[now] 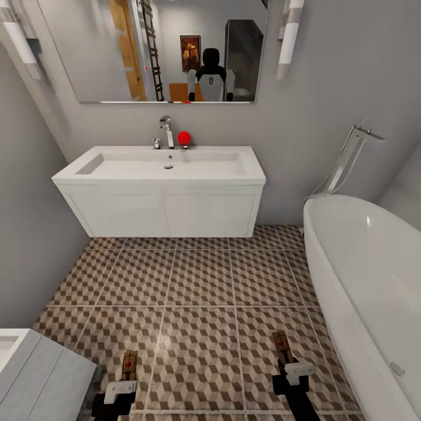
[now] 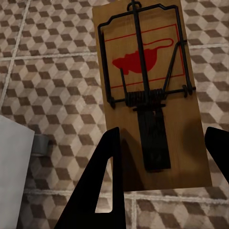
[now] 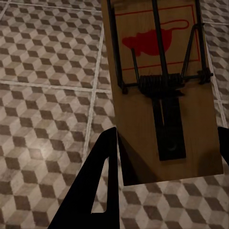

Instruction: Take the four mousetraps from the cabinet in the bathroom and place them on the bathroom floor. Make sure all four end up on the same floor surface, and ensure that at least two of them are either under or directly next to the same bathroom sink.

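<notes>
Cube-patterned brown and beige floor tiles (image 1: 199, 292) spread before the white wall-hung sink (image 1: 164, 169). Each black gripper, left (image 1: 120, 390) and right (image 1: 295, 374), clamps a tan wooden mousetrap (image 2: 148, 95) (image 3: 162, 90) by its near end, above the tiles.

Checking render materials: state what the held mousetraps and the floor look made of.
Left gripper's mousetrap: tan board with faint wood grain, matte; dark wire spring and bar, seemingly metal; printed red mouse. Right gripper's mousetrap: the same. Bathroom floor: likely ceramic tile, cube print, pale grout lines.

Even soft light, faint shadows, slightly blurry renders (wide-angle head view)
</notes>
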Tool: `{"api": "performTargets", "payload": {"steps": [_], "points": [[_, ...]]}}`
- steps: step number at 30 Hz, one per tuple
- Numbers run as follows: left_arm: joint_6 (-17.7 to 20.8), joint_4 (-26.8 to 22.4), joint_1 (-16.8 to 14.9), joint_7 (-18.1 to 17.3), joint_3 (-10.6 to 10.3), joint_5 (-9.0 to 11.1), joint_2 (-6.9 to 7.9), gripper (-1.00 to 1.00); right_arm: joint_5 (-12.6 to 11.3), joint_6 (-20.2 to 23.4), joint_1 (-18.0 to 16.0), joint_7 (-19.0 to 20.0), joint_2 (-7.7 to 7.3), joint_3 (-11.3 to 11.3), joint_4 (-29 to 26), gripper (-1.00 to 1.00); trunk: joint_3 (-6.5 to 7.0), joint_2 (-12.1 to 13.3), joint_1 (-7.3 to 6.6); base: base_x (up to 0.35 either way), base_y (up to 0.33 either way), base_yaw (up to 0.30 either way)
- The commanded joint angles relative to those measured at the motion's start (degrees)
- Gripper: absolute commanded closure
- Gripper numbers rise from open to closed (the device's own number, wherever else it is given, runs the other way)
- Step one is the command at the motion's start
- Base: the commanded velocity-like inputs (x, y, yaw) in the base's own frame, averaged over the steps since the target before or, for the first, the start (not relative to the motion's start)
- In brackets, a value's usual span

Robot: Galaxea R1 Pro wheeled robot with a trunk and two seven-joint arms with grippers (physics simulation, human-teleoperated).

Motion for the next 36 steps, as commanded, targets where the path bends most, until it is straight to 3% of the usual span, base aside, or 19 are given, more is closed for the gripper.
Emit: {"api": "performTargets", "payload": {"steps": [1,20,36], "points": [[-0.3,0.2,-0.1,0.3,-0.5,0.1,-0.03,1.0,0.0,-0.1,0.0,-0.3,-0.04,0.4,0.0,1.0,-0.04,0.0,0.0,0.0,0.0,0.0],[-0.3,0.2,-0.1,0.3,-0.5,0.0,-0.03,1.0,0.0,-0.1,0.0,-0.3,-0.04,0.4,0.0,1.0,0.72,0.0,0.0,0.013,0.0,0.0],[-0.3,0.2,-0.1,0.3,-0.5,0.1,-0.03,1.0,0.0,-0.1,0.0,-0.3,-0.04,0.4,0.0,1.0,1.49,0.0,0.0,0.301,0.0,0.0]]}}
